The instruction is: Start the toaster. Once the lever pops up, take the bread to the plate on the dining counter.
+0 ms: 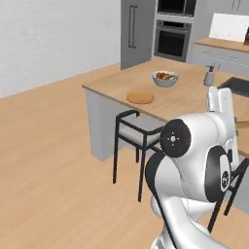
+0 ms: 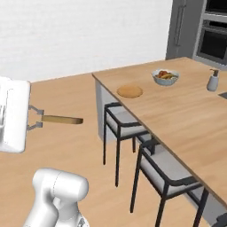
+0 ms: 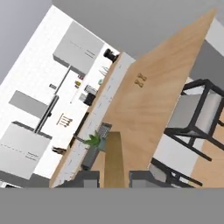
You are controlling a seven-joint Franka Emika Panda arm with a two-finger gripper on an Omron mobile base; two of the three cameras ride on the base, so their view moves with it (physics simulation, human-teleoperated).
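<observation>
We have the bread (image 2: 62, 119) pinched by one end in the gripper (image 2: 35, 119), mid-left of the right base frame. It looks light, stiff and crumbly, so we judge a gentle edge hold best. The plate (image 2: 129, 91) sits upper centre on the dining counter (image 2: 186, 115).

Setting: domestic kitchen with dining area, rendered. Evidence: a light-wood dining counter (image 1: 189, 99) with grey base; dark-framed chairs (image 2: 126, 126) with grey cushions tucked along its near edge; on the top, an orange-brown plate (image 1: 140, 97) with a grey-blue fruit bowl (image 1: 165, 78) at its 1 o'clock, and a soap dispenser (image 2: 213, 80) well apart at 3 o'clock from the bowl. Behind the island, at 12 o'clock in the left base view, a stacked built-in wall oven (image 1: 172, 38) beside a tall grey refrigerator (image 1: 137, 32). Light wood flooring (image 1: 48, 160) and a white wall (image 2: 84, 35). The hand view shows a long worktop run (image 3: 94, 131) with grey wall cabinets (image 3: 78, 48) and a potted plant (image 3: 93, 141).
</observation>
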